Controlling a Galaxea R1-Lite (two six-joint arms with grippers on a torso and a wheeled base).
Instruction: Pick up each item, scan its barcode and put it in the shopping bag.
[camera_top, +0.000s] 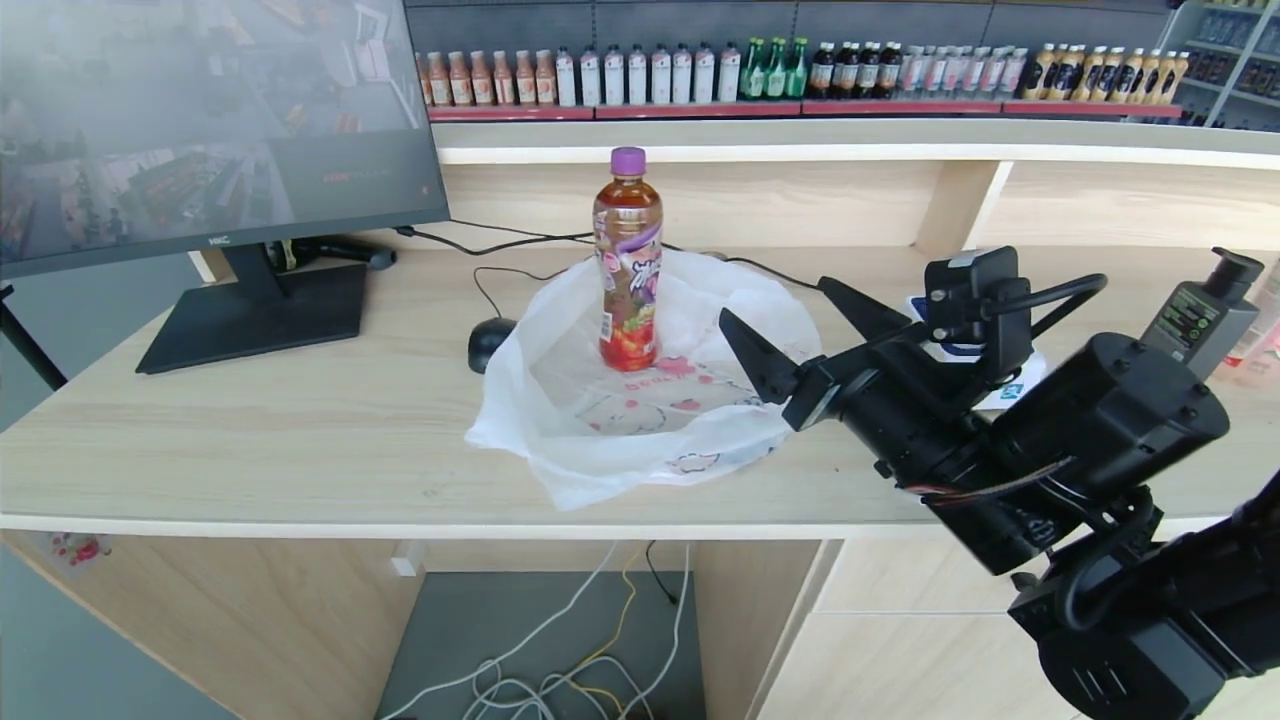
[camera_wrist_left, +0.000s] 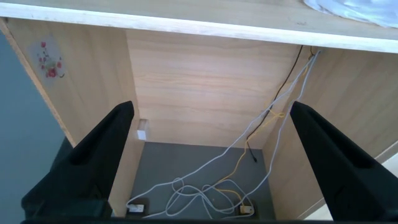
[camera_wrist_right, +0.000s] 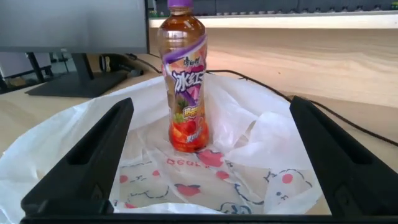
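Observation:
A tea bottle (camera_top: 628, 262) with a purple cap stands upright on the white plastic shopping bag (camera_top: 640, 400), which lies spread out on the wooden counter. My right gripper (camera_top: 800, 325) hovers open just right of the bag, its fingers pointing toward the bottle with a gap between them and it. The right wrist view has the bottle (camera_wrist_right: 184, 81) centred ahead of the open fingers (camera_wrist_right: 87, 162), standing on the bag (camera_wrist_right: 249, 155). My left gripper (camera_wrist_left: 211, 155) is open below counter level, facing the space under the counter.
A monitor (camera_top: 200, 120) stands at the back left, with a black mouse (camera_top: 490, 342) beside the bag. A grey pump bottle (camera_top: 1200, 315) and a small scanner stand (camera_top: 975, 300) sit at the right. Cables (camera_wrist_left: 217, 186) lie on the floor under the counter.

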